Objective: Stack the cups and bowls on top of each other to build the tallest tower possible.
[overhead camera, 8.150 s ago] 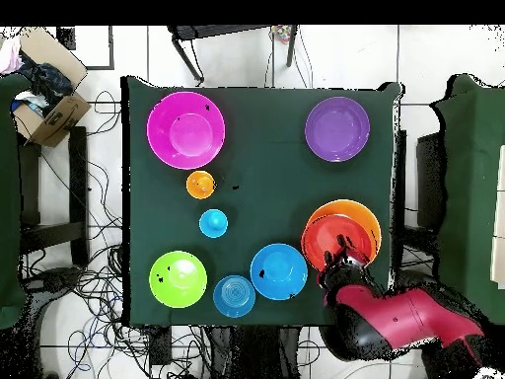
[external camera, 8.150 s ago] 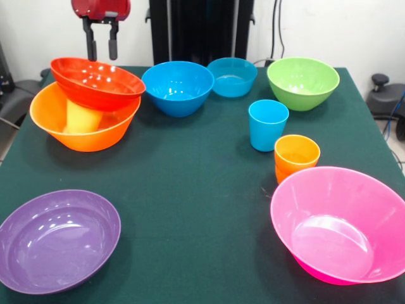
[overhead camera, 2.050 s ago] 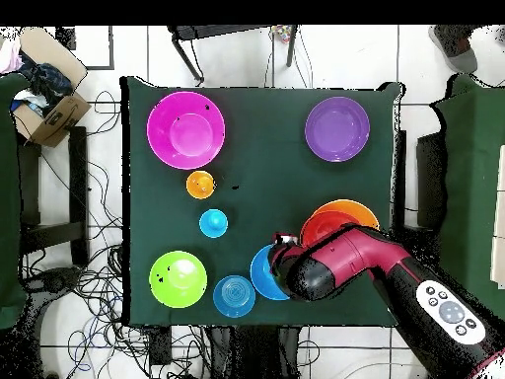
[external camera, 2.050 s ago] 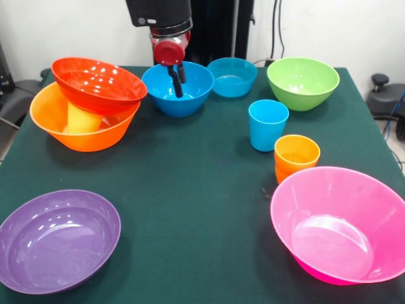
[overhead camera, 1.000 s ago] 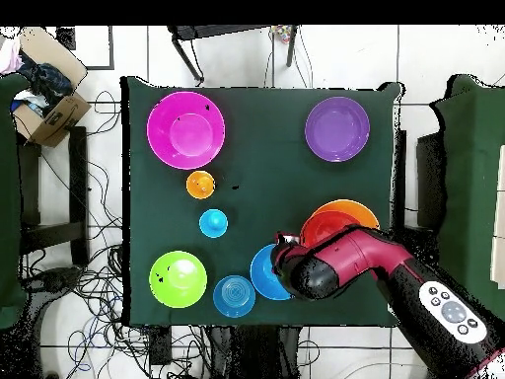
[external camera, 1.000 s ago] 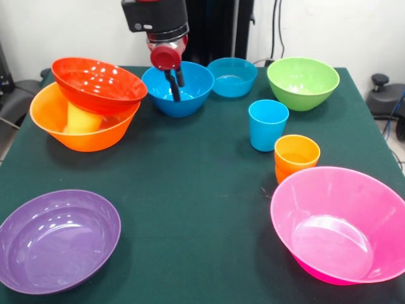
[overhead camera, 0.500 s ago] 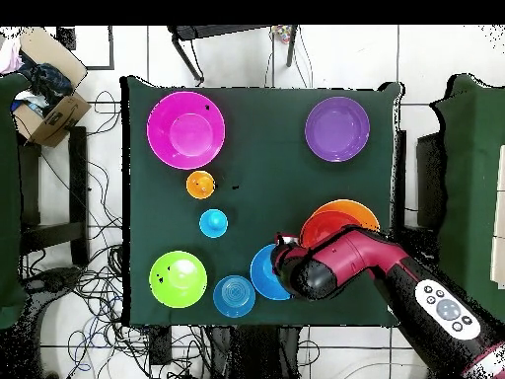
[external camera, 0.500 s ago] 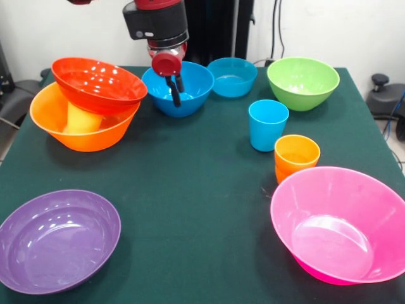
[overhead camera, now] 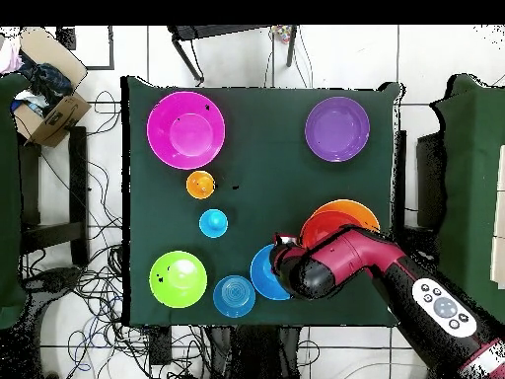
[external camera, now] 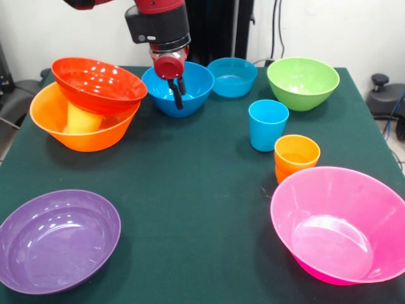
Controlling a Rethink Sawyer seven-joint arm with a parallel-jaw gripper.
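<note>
Pincer hangs at the near rim of the larger blue bowl, fingers wide open; whether it grips the rim I cannot tell. Seven bowls stand on the table: red-orange tilted in orange over a yellow cup. Blue cup stands alone.

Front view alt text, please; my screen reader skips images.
A red and black robot gripper hangs at the rim of a larger glossy blue plastic bowl. A red-orange plastic bowl sits tilted in a big orange plastic bowl.
</note>
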